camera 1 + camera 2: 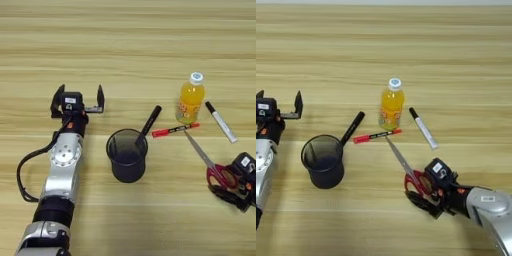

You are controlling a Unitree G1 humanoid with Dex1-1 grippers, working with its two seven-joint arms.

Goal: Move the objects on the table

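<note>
Wooden table [125, 45] held a cup [127, 155] at centre, with a bottle [190, 98] and pens beyond. Right gripper [428, 192] sat at the scissors [408, 172] handles, though whether it had closed on them was unclear; left gripper [78, 101] idled wide open and empty. Next move likely carries the scissors to the right.

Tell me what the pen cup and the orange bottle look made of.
Pen cup: probably metal mesh, matte black; the table grain shows faintly through its wall. Orange bottle: likely clear plastic, glossy, with the orange drink visible inside and a white cap.
</note>
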